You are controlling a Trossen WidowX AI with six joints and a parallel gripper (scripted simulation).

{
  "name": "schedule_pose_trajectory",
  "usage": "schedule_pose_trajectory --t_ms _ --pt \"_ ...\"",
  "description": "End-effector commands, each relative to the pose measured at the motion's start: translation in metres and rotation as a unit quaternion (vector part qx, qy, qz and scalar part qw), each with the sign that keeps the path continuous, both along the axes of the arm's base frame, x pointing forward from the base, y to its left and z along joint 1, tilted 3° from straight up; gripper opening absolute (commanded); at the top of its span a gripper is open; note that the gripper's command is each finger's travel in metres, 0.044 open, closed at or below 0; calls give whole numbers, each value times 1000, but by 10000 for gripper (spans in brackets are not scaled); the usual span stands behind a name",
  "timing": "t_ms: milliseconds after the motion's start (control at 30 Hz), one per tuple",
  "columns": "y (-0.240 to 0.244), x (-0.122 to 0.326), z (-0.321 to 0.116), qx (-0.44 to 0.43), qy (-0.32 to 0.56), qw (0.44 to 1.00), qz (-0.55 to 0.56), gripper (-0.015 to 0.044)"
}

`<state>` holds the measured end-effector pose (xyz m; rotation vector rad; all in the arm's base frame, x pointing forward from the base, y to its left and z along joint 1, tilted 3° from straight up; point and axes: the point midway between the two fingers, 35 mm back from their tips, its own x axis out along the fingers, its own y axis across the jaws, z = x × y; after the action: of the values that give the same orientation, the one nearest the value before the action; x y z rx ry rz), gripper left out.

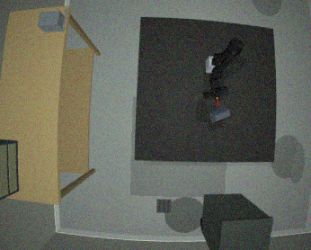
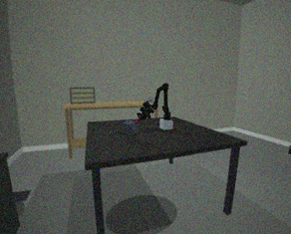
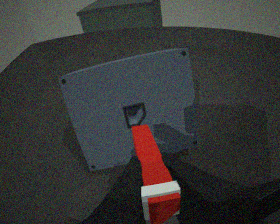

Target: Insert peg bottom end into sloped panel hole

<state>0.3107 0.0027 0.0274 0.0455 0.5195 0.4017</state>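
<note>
The red peg (image 1: 217, 102) (image 2: 137, 121) (image 3: 148, 154) has flat sides and a white band. My gripper (image 1: 216, 95) (image 3: 149, 161) is shut on it; the dark fingers are hard to make out in the wrist view. The peg's free end points at the blue-grey sloped panel (image 1: 220, 115) (image 2: 130, 127) (image 3: 95, 110). In the wrist view the panel's angular, dark-rimmed hole (image 3: 134, 115) shows just above that end in the picture and is largely uncovered. The end appears outside the hole; its distance from the face and its exact cross-section cannot be told.
The panel stands on the dark table (image 1: 166, 81) (image 2: 196, 138). The arm's white base (image 1: 209, 65) (image 2: 166, 124) is behind the gripper. A wooden bench (image 1: 31, 90) and a dark cabinet (image 1: 247, 229) stand away from the table. Shadows fall across the panel's lower right part in the wrist view.
</note>
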Motion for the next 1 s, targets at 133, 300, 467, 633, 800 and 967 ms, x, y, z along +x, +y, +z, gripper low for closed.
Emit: schedule_pose_trajectory --t_ms 133,300,467,633,800,967 --pt "1 3 -3 -14 -10 1000 4 0" --pt "2 4 -4 -17 -14 1000 6 0" --pt "3 6 -6 -24 -20 999 9 0" --pt "4 8 -7 -30 -27 999 12 0" --pt "6 9 -9 -36 -34 999 14 0" --pt "7 12 -10 -38 -36 999 16 0"
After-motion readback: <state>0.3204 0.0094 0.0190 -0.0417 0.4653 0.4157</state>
